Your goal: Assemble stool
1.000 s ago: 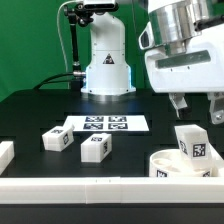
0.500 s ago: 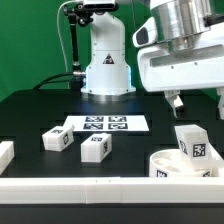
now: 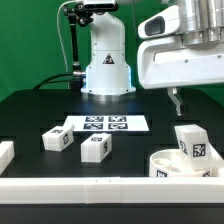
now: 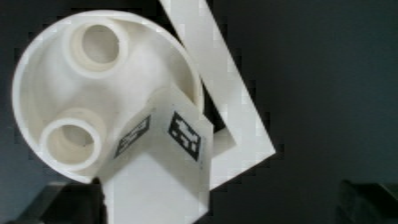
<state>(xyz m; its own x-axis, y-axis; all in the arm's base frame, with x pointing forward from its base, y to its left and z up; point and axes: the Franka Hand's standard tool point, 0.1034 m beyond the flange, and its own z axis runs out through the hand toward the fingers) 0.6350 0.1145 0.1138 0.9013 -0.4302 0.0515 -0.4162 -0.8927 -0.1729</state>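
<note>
The white round seat (image 3: 172, 166) lies at the front on the exterior view's right, against the white rail. One blocky leg (image 3: 192, 143) stands upright on it, tags showing. Two more legs (image 3: 55, 139) (image 3: 95, 148) lie loose on the black table, in front of the marker board (image 3: 105, 124). My gripper (image 3: 198, 102) hangs high above the seat and its leg, open and empty; one finger (image 3: 178, 100) shows and the other is at the frame edge. In the wrist view the seat (image 4: 89, 90) with two round holes and the tagged leg (image 4: 169, 145) sit straight below.
The robot base (image 3: 106, 60) stands at the back centre. A white rail (image 3: 90, 186) runs along the front edge, and a small white block (image 3: 5, 153) sits at the exterior view's far left. A white strip (image 4: 210, 60) passes beside the seat in the wrist view.
My gripper has shifted slightly, high above the leg on the seat, still open. The leg and seat stay put.
</note>
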